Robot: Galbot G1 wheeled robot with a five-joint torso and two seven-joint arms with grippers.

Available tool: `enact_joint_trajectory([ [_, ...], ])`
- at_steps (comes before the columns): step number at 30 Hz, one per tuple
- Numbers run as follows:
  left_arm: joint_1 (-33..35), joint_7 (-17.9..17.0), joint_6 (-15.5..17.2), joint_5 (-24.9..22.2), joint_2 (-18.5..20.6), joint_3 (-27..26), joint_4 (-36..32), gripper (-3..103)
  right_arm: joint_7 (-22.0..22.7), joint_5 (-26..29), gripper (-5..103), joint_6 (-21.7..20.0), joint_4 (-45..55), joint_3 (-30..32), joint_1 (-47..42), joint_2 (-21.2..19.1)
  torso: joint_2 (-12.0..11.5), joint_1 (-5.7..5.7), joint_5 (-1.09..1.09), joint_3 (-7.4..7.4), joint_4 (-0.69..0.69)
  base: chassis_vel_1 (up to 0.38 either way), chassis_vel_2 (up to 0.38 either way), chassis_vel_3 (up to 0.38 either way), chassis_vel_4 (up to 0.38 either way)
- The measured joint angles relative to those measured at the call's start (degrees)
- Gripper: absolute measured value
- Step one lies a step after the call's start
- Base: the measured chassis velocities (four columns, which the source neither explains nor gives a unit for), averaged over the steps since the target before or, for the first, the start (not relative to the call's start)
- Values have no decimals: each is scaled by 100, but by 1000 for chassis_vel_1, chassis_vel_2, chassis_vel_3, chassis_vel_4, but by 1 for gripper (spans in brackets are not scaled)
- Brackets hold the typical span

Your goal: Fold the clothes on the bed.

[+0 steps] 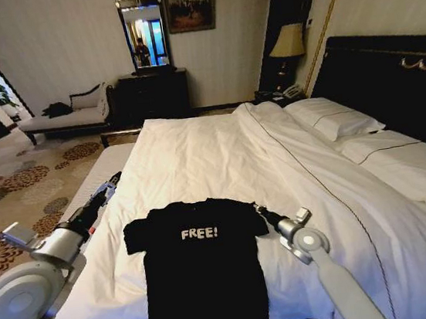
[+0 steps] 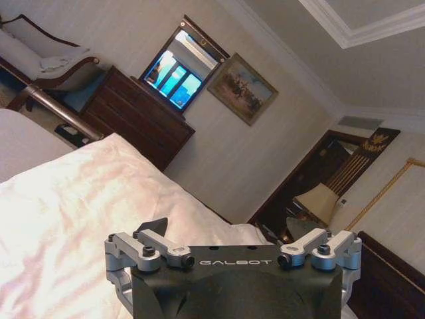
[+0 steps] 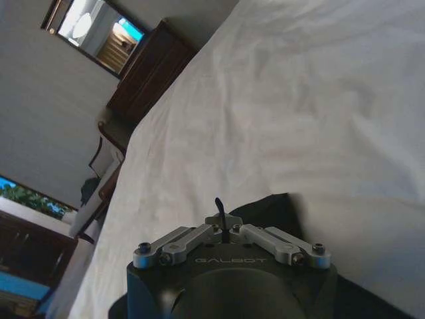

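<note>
The T-shirt [image 1: 201, 266] lies flat near the bed's [image 1: 220, 155] foot edge. The right claw [image 1: 259, 211] is clenched at its sleeve; the left claw [image 1: 112, 183] hangs released beyond the bed's left edge.

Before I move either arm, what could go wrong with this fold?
1. The right pincer sits shut at the T-shirt's right sleeve; whether it holds cloth is unclear, so a lift could come up empty.
2. The left pincer is open and well off the shirt at the bed's edge, so a one-sided pull may skew the flat shirt.
3. A low grab could bunch the white duvet.
</note>
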Motion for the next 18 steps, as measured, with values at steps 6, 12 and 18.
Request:
enact_joint_trajectory([
  [6, -14, 1, -2, 39, 1, 41, 48, 100, -58, -150, 0, 229, -234, -485, 177, -84, 0, 0, 0, 0, -1, 0, 0, 0, 0],
  [12, -22, 2, -3, 58, 9, 55, 86, 100, -101, -223, 0, 437, -328, -802, 269, -16, 0, 0, 0, 0, -1, 0, 0, 0, 0],
  [18, -31, 5, -5, 82, 15, 62, 116, 100, -204, -410, 0, 756, -695, -1233, 510, 145, 0, 0, 0, 0, 0, 0, 0, 0, 0],
])
